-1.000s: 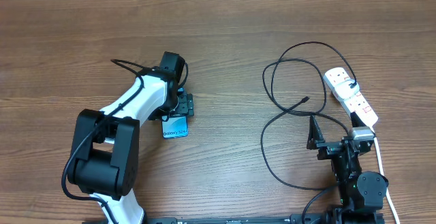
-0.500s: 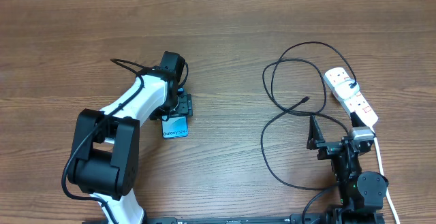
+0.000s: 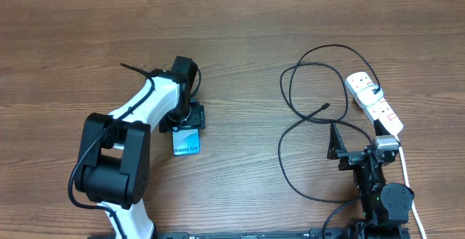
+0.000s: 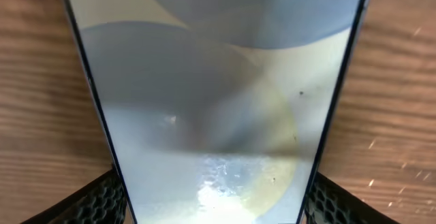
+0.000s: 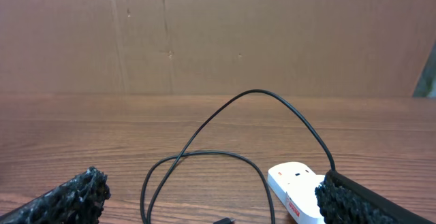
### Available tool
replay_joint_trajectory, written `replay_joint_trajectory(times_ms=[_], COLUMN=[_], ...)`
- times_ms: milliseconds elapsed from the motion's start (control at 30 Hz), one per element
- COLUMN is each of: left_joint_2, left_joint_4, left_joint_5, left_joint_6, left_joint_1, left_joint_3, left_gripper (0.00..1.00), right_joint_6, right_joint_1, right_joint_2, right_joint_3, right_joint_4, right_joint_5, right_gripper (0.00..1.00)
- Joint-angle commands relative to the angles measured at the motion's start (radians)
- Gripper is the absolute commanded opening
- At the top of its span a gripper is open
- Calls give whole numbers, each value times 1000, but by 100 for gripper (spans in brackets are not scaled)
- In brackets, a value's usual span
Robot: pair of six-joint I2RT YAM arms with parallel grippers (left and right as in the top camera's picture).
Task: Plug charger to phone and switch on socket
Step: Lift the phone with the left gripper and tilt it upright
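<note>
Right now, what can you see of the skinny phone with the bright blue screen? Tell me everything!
The slim rectangular phone with the bright blue-teal screen is over the left part of the brown wooden table, screen up, with small dark lettering. Its edge is thin and dark. Up close the glass looks shiny, showing pale grey and cream shapes. The left gripper holds it between black textured fingers, one against each long edge. I cannot tell whether it rests flat or is lifted.

Wood-grain table (image 3: pixel 240 35), brown cardboard wall (image 5: pixel 218 33) behind, even light
</note>
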Motion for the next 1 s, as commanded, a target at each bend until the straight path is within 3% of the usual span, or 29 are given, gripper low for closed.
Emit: replay_joint_trajectory(times_ms=[0,233,500,833,967], left_joint_2=[117,117,117,117,117], left_joint_4=[-68,-206,-310,-333,-343], left_joint_5=[177,295,300,306,402], left_joint_6=[-9,32,35,35,41], left_joint_1=[-5,-5,-5,-5,-5], left_joint_3=[-17,147,283,325,331], left_gripper=[59,57,54,52,51], right_joint_6=[-1,-1,-1,-1,-1], right_joint_1=[6,6,6,6,6], right_joint_2=[-8,-8,-8,-8,-8], right_joint_3=[-11,-11,-11,-11,-11], right_joint_4=[5,5,5,5,5], right_joint_5=[-1,-1,-1,-1,-1], right_gripper=[100,100,100,100,100])
